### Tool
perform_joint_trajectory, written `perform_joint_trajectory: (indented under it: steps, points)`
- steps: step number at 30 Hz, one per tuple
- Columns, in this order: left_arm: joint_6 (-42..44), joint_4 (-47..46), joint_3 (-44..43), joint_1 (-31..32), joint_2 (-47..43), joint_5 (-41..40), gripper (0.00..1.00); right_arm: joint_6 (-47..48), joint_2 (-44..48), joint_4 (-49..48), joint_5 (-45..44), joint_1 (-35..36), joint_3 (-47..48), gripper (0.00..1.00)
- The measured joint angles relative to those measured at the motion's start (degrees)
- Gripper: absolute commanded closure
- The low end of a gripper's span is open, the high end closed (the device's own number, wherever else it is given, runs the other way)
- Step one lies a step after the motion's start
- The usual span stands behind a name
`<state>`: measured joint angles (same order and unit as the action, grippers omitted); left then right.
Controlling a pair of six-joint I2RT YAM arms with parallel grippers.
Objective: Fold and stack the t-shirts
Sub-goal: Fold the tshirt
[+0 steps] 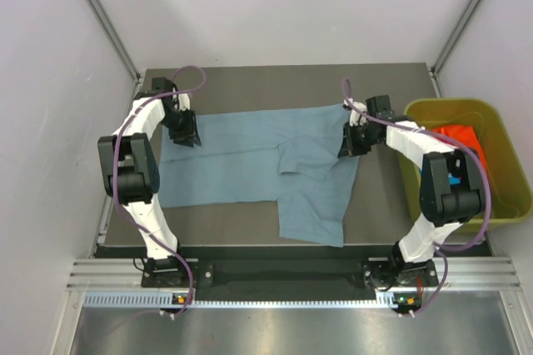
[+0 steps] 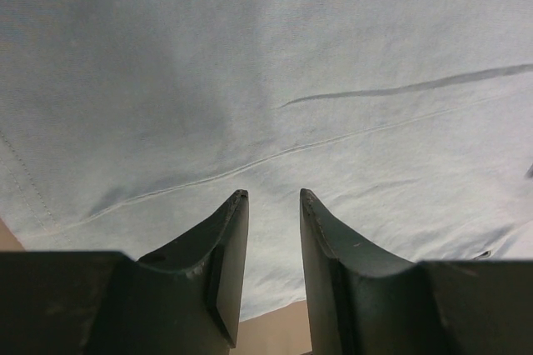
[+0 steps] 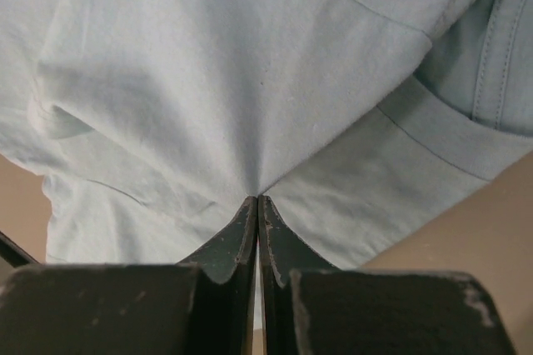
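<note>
Left gripper (image 1: 185, 132) and right gripper (image 1: 350, 145), top view: I count two, jaws too small to read, both at one grey-blue t-shirt (image 1: 250, 159) spread on the table (image 1: 275, 80); one orange t-shirt (image 1: 462, 137) lies part-hidden in the bin (image 1: 450, 105). Left wrist: jaws stand apart over cloth, nothing pinched. Right wrist: jaws closed, pinching a fold.

Lab cell: white panels (image 1: 275, 5), aluminium rails (image 1: 283, 276)
</note>
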<state>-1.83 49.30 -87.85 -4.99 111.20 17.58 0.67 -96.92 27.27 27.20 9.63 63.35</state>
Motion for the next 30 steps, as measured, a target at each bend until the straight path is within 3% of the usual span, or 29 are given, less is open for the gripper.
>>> perform_joint_trajectory:
  steps: [3,5,6,9,16,21,25,30]
  points:
    - [0.00,-0.02,0.00,0.00,0.00,0.02,0.64,0.44,0.00,0.39,-0.92,0.00,-0.48,0.94]
    - [-0.02,-0.04,0.00,0.00,0.00,0.02,0.64,0.72,0.00,0.39,-1.70,0.00,-0.70,0.79]
    - [-0.02,-0.04,0.00,0.00,0.00,0.02,0.64,0.87,-0.02,0.57,-2.21,0.00,-0.72,0.67]
    - [0.00,-0.04,0.00,0.00,0.00,-0.02,0.64,1.53,0.00,0.76,-3.72,0.00,-0.70,0.56]
    - [-0.02,-0.09,0.00,0.00,-0.02,-0.02,0.64,5.70,6.19,2.54,-6.05,2.64,-0.74,0.58]
    - [-0.04,-0.17,0.00,0.00,-0.02,-0.02,0.64,12.81,16.04,1.29,-4.90,13.09,-2.91,0.64]
    - [-0.20,-0.20,0.00,0.00,-0.02,0.00,0.64,17.33,15.45,2.01,-4.24,18.69,-6.19,0.65]
    - [-0.24,-0.24,0.00,0.00,-0.04,0.00,0.64,20.79,9.86,3.67,-6.27,19.39,-7.17,0.66]
